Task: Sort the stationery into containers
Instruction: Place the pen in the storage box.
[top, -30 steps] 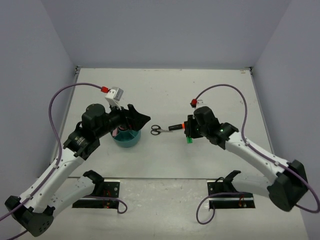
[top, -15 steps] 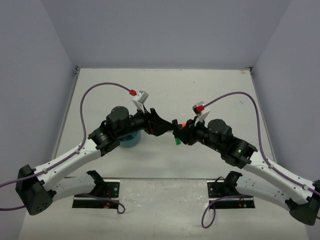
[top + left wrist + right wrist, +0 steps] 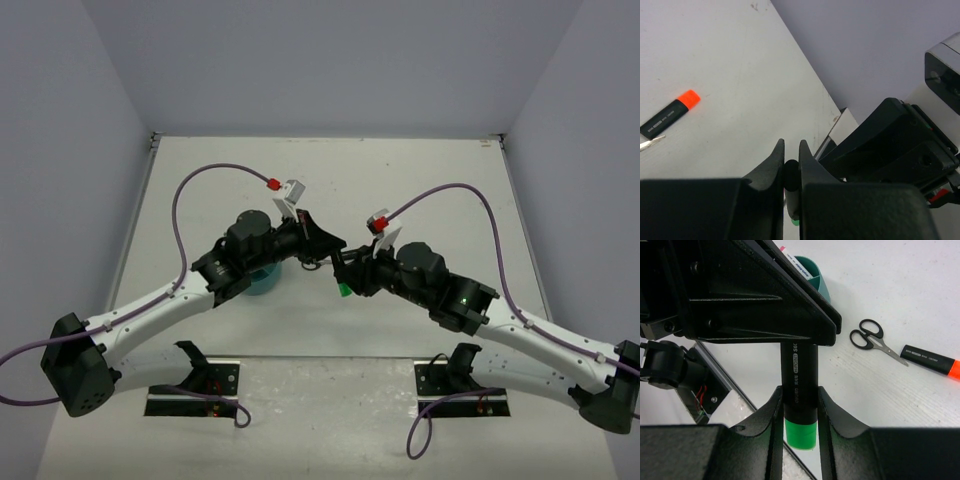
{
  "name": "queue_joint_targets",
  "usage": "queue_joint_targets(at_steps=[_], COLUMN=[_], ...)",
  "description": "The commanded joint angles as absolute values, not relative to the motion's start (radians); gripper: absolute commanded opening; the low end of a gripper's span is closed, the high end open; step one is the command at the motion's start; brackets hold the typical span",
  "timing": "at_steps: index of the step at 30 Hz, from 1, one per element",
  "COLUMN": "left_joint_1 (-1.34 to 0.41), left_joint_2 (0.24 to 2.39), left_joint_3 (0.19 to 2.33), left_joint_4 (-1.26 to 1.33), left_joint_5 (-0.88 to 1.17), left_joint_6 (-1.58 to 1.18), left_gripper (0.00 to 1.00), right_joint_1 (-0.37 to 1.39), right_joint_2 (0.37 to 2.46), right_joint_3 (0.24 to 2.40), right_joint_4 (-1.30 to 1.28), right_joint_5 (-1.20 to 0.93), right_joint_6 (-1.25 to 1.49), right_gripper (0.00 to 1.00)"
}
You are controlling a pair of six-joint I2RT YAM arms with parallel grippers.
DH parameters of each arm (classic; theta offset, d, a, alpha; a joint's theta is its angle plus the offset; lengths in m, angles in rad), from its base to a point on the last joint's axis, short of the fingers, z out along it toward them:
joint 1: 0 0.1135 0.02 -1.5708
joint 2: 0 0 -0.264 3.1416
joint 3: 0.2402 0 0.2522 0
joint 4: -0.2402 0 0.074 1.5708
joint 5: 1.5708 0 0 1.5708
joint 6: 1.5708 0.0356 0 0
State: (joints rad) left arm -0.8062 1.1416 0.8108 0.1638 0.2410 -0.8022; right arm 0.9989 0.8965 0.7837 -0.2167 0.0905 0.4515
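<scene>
Left gripper (image 3: 791, 152) pinches the black barrel of the green-capped highlighter (image 3: 799, 365), which the right gripper (image 3: 799, 402) clasps near its cap, mid-air near the teal organizer (image 3: 258, 284): seemingly a handover, needing the right jaws to loosen first.

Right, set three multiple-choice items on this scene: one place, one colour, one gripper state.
1. Where are the scissors? A on the table, beside the orange-capped highlighter; B inside a cup; C in a gripper.
2. The gripped highlighter's cap is: A pink; B green; C orange.
3. The left gripper is: A wide open; B out of view; C shut on the gripped highlighter.
Key: 1A, they lie flat there; 2B, green shows between the right gripper's fingers; 3C, its fingers pinch the black barrel.
</scene>
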Motion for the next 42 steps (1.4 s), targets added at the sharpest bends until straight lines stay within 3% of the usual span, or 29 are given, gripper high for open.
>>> queue_joint_targets(at_steps=[1, 4, 6, 7, 8, 9, 10, 17, 23, 31, 42], left_joint_1=[-0.81, -0.811, -0.81, -0.81, -0.81, -0.81, -0.81, -0.81, -0.768, -0.615, -0.607], left_joint_2=[1.125, 1.124, 1.124, 1.124, 1.122, 1.12, 1.117, 1.06, 1.141, 1.178, 1.168], left_joint_3=[0.859, 0.871, 0.877, 0.883, 0.9, 0.913, 0.922, 1.0, 1.058, 0.968, 0.878], left_joint_4=[0.193, 0.163, 0.137, 0.12, 0.078, 0.044, 0.017, -0.209, -0.347, -0.229, -0.157], left_joint_5=[0.236, 0.22, 0.205, 0.19, 0.146, 0.106, 0.063, -0.423, -0.706, -0.624, -0.529], left_joint_6=[-0.78, -0.765, -0.754, -0.744, -0.724, -0.709, -0.696, -0.566, -0.552, -0.497, -0.492], left_gripper=[0.0, 0.0, 0.0, 0.0, 0.0, 0.0, 0.0, 0.0, 0.0, 0.0, 0.0], right_joint_1=[1.003, 1.003, 1.003, 1.003, 1.002, 1.003, 1.003, 1.002, 1.002, 1.0, 1.0], right_joint_2=[0.891, 0.881, 0.878, 0.879, 0.878, 0.877, 0.877, 0.794, 0.717, 0.765, 0.845], right_joint_3=[0.821, 0.816, 0.816, 0.816, 0.816, 0.817, 0.818, 0.782, 0.728, 0.706, 0.715], right_joint_4=[-0.139, -0.138, -0.143, -0.148, -0.155, -0.165, -0.177, -0.268, -0.27, -0.279, -0.266], right_joint_5=[0.138, 0.162, 0.174, 0.185, 0.201, 0.213, 0.224, 0.353, 0.392, 0.365, 0.348], right_joint_6=[0.456, 0.462, 0.465, 0.469, 0.474, 0.476, 0.479, 0.483, 0.489, 0.497, 0.495], right_gripper=[0.03, 0.15, 0.28, 0.44, 0.67, 0.79, 0.81, 0.92, 0.99, 0.99, 0.99])
